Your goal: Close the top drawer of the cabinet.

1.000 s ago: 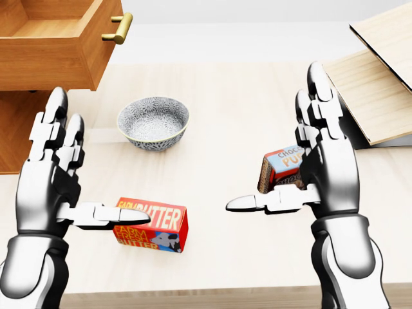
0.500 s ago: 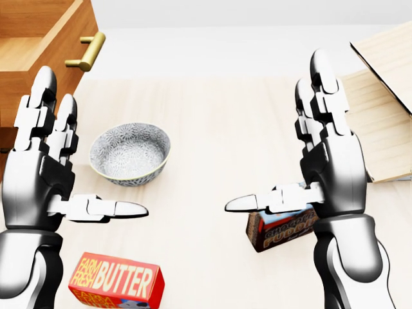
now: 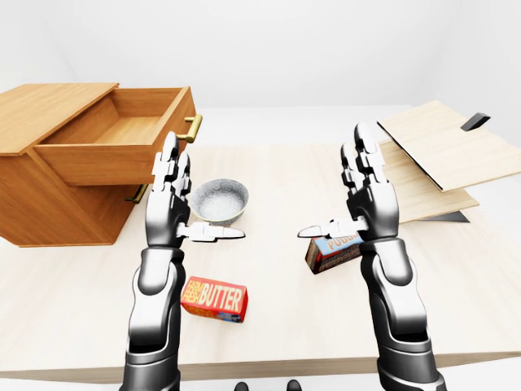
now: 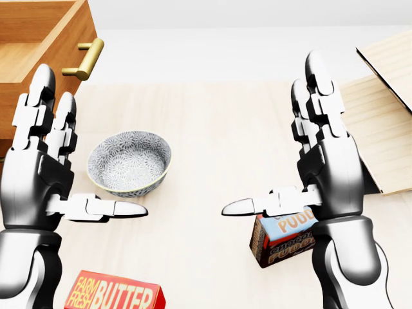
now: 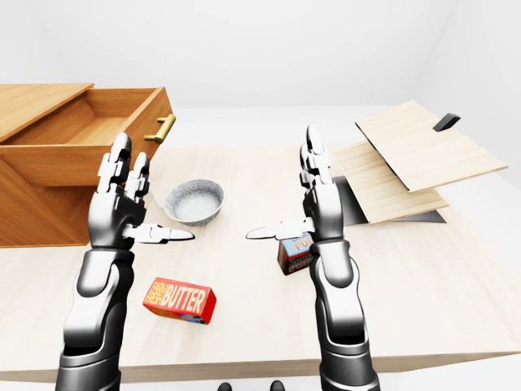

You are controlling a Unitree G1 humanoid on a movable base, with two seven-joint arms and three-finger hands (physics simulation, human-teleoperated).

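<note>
A: What's furthest left?

B: The cabinet sits on the table, out past the left hand. Its top drawer is pulled out toward the middle of the table, with a brass handle on its face. The drawer's inside shows only bare wood, nothing in it that I can see.

A: And the left hand itself?

B: Raised, palm turned inward, fingers spread straight up and the thumb pointing toward the other hand. It grips nothing and touches nothing. The drawer handle is above it and a little to its right in the head view, clear of the fingertips.

A: Anything close to it?

B: A patterned bowl lies just right of its fingers, and I can see nothing in it. Below the thumb lies a red butter box, flat on the table.

A: Then the right hand?

B: The right hand mirrors the left: fingers upright and fully spread, thumb aimed leftward, holding nothing. A chocolate pudding box stands under its thumb, partly hidden by the palm; whether they touch, I cannot tell.

A: And beyond it?

B: To its right are light wooden boards, the upper one tilted over the lower.
</note>
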